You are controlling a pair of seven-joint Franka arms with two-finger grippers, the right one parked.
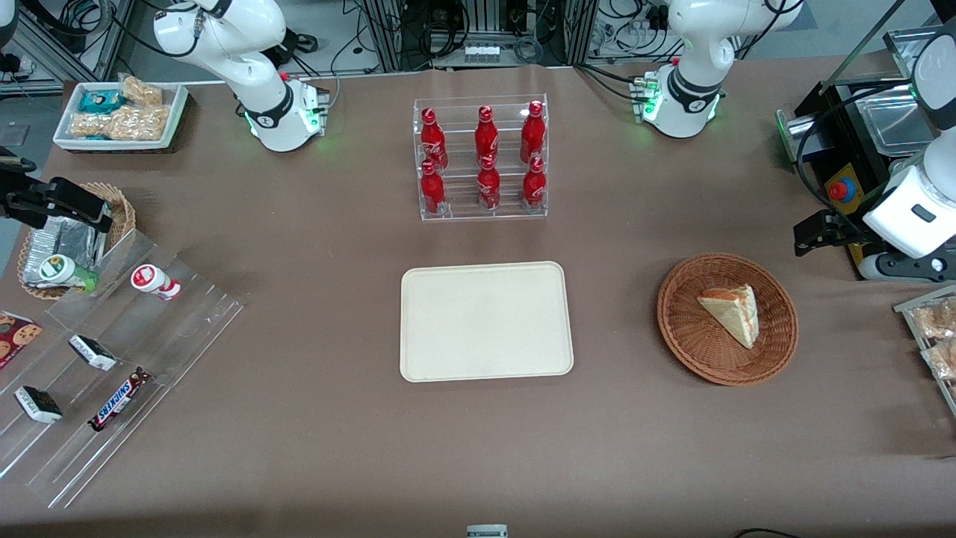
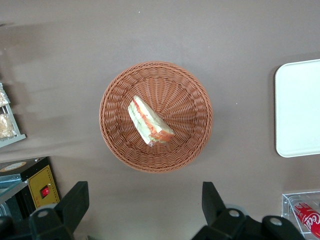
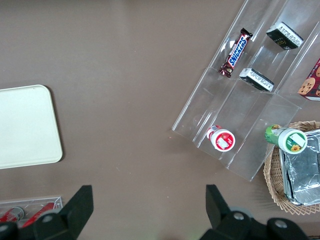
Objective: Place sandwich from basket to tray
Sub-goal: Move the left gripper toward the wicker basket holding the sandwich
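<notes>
Left-arm gripper (image 2: 142, 210) hanging high over the table, fingers (image 2: 75, 200) spread wide and holding nothing, touching nothing. Directly below and slightly ahead of it sits the wicker basket (image 2: 117, 150), with 1 sandwich (image 2: 149, 121) lying flat near its centre, well clear of the woven rim. The wedge lies oblique to the line between the 2 fingers, its red-orange and green filling stripe along 1 long edge. The beige tray (image 1: 485, 321) lies to the side of the gripper, toward the middle of the table, apart from the basket and bare.

Step in hand, as judged: approach for the pick; nothing of the transfer is done yet. A good approach would probably centre the gripper over the thick middle of the wedge, turn the wrist until the fingers straddle the 2 bread faces rather than the pointed tip, and descend straight down inside the rim. The bread looks soft, so a light closure seems wise; a hard squeeze could crush it or push out the filling.
</notes>
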